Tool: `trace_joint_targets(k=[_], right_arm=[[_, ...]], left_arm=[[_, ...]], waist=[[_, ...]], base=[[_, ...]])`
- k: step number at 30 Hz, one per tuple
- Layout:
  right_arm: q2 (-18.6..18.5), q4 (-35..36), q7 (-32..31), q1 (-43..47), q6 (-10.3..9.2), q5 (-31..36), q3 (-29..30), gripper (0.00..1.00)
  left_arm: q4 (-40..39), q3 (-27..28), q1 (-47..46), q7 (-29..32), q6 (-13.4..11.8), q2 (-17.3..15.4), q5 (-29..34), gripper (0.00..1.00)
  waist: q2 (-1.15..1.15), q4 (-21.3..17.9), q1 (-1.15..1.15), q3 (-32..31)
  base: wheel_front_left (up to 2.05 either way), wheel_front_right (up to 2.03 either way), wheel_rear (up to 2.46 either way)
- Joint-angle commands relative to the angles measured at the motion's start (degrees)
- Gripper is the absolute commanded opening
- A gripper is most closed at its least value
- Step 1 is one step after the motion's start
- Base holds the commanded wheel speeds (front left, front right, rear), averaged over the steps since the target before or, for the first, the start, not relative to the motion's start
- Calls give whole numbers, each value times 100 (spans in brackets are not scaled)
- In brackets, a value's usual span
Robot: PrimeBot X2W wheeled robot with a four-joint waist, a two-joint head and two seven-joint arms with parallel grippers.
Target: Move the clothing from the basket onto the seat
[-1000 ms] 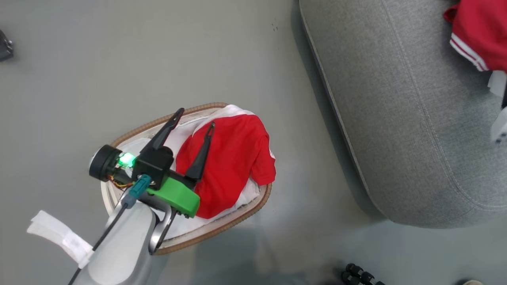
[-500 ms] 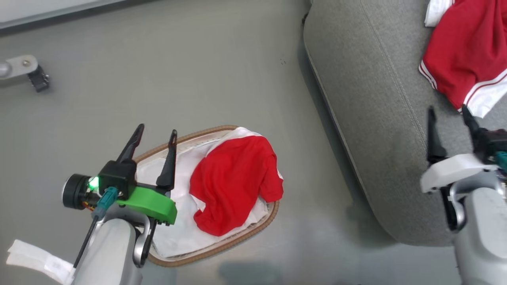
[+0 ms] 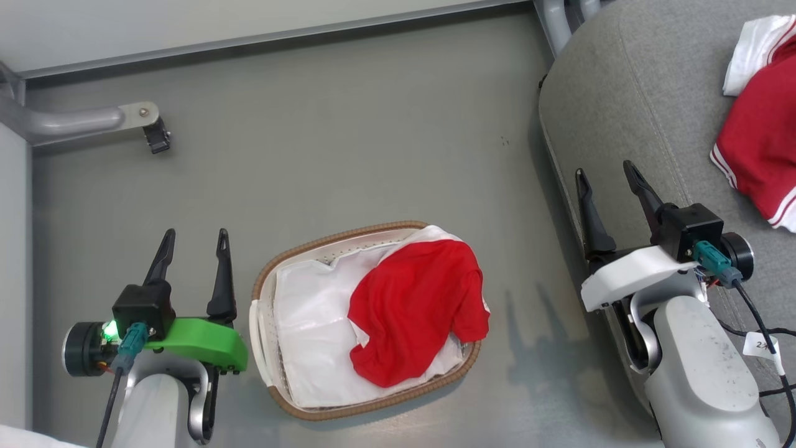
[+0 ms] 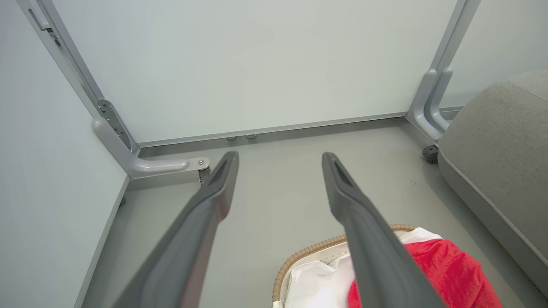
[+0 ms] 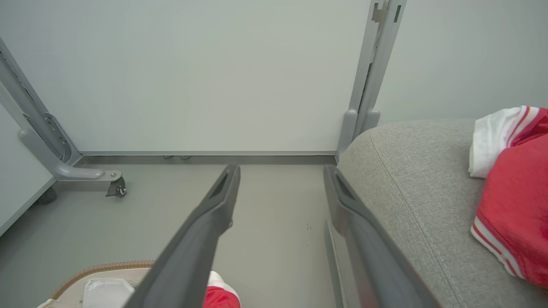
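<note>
- Your rounded white perforated plastic laundry basket with the brown woven rim [image 3: 348, 231] stands on the grey floor [image 3: 373, 137]. A crumpled red garment [image 3: 416, 317] is heaped over its right half and reaches the rim there.
- The basket's white cloth liner [image 3: 311, 330] lies bare across the left half.
- Your left claw [image 3: 196, 233], on its green-shelled wrist, hovers just left of the basket. Its two long dark fingers are spread wide, with nothing between them.
- Your right claw [image 3: 603, 168] hangs well to the right of the basket, over the near edge of the large grey fabric-upholstered seat cushion [image 3: 622, 106]. Its fingers are likewise parted and empty.
- The seat sits right of the basket, apart from it, with a strip of floor between the two.
- A second red garment with white striped trim [image 3: 758, 149] lies on the seat, farther right of the basket than the right claw and clear of its fingers.
- Beyond the basket to the left, a grey metal frame foot with a small black caster [image 3: 143, 121] rests on the floor by the pale wall panel.
</note>
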State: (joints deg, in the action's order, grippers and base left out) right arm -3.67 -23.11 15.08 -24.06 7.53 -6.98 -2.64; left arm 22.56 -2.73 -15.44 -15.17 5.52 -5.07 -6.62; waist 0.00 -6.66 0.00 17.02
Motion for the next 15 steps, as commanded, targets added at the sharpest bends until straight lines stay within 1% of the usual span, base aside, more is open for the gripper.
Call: trace_joint_targets(k=[1, 7, 15], right_arm=[[3, -27, 13, 128, -8, 16, -2, 100], [44, -68, 13, 417, -8, 8, -76, 100], [58, -103, 13, 955, -8, -45, -80, 100]], left_arm=[[11, 105, 156, 3, -39, 10, 56, 100], [57, 426, 408, 3, -43, 85, 139, 100], [23, 498, 862, 3, -9, 172, 236, 100]], waist=[[0, 247, 0, -267], [0, 394, 0, -543], [0, 453, 0, -962]], base=[[0, 0, 0], [0, 0, 0], [0, 0, 0]])
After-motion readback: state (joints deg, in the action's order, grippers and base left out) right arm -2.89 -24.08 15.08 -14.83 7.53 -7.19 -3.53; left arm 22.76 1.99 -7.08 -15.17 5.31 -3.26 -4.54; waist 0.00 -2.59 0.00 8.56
